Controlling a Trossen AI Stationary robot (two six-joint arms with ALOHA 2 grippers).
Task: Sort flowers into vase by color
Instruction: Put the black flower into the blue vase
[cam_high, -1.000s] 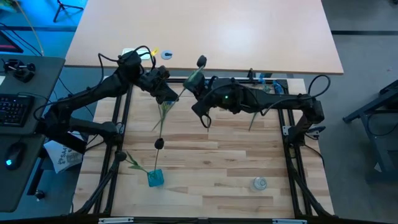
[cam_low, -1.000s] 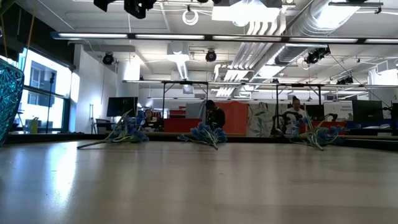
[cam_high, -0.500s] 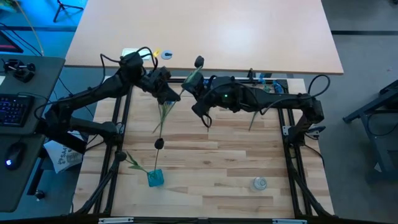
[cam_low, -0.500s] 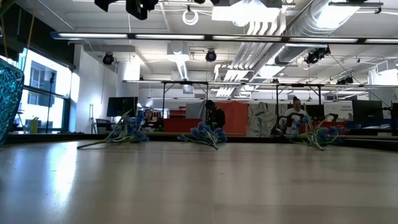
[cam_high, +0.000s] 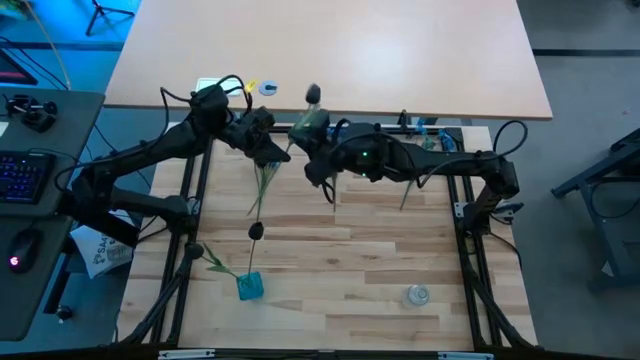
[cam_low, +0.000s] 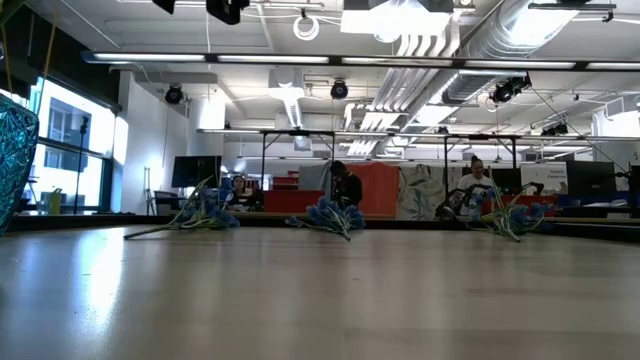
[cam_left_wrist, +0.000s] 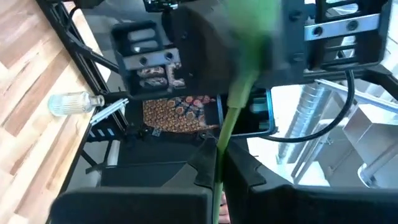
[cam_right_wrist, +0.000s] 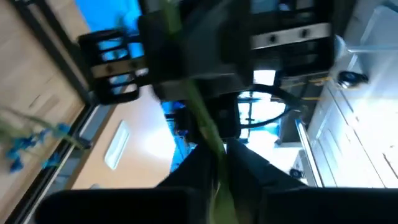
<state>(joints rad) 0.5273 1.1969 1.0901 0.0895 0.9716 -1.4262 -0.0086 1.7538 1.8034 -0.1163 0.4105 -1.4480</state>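
Observation:
A thin green stem with a dark bud (cam_high: 313, 92) is held in the air over the table's far edge between both grippers. My left gripper (cam_high: 272, 152) (cam_left_wrist: 217, 160) is shut on it. My right gripper (cam_high: 304, 138) (cam_right_wrist: 217, 158), just to its right, also has the stem between its fingers. A second leafy stem (cam_high: 263, 182) with a dark bud (cam_high: 255, 230) shows below the left gripper; whether it lies on the table I cannot tell. A blue vase (cam_high: 250, 287) holds a green stem (cam_high: 216, 263). Blue flowers (cam_low: 330, 214) lie along the far edge. My left gripper pinches the green stem (cam_left_wrist: 219, 146) between its two fingers, coming at it from the table's left. The stem runs on from the fingers toward the right gripper and is clear of the table. My right gripper has the same stem (cam_right_wrist: 208, 134) between its two fingers, coming from the table's right and lying across it. The bud end (cam_high: 313, 92) sticks out past the fingers toward the far edge, in the air.
A clear glass vase (cam_high: 417, 295) stands near the front right. More blue flowers (cam_low: 205, 213) (cam_low: 505, 215) lie at the far edge, one green stem (cam_high: 405, 193) reaching out from under the right arm. The wooden top's middle is bare.
My left gripper has shut on the stem. The dark bud at the stem's far end has swung toward the table's left and far edges, the right gripper turning a little with it. The second stem and the vases have stayed where they were.

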